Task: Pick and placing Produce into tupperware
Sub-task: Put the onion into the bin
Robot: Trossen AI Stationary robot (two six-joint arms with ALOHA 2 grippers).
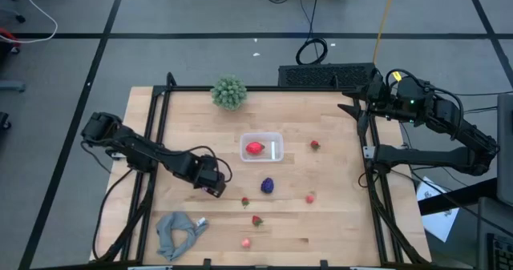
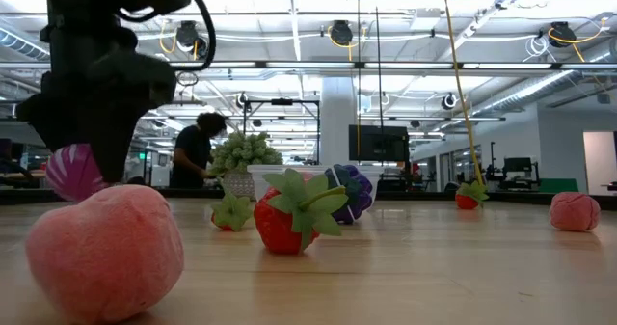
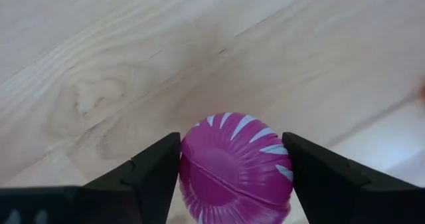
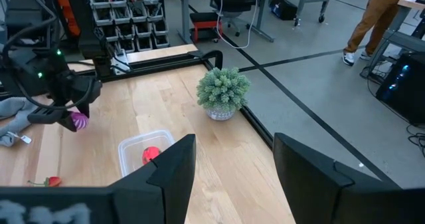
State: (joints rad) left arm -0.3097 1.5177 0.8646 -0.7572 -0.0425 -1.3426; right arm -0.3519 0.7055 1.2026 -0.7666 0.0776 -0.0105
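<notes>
The left hand (image 3: 232, 177) is clamped on a magenta toy vegetable (image 3: 236, 167) above the tabletop (image 1: 321, 214). The right hand (image 4: 232, 177), fingers apart, waits at the far right edge, while the tupperware (image 1: 262, 147) holds a red piece (image 1: 255, 148)

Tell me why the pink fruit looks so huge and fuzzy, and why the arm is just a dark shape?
In the low view the pink fruit sits right by the camera, so it looms large and soft-edged, while bright ceiling lights behind turn the left gripper into a silhouette. In the left wrist view the magenta piece between the fingers is sharp but the wood behind it is blurred.
</notes>
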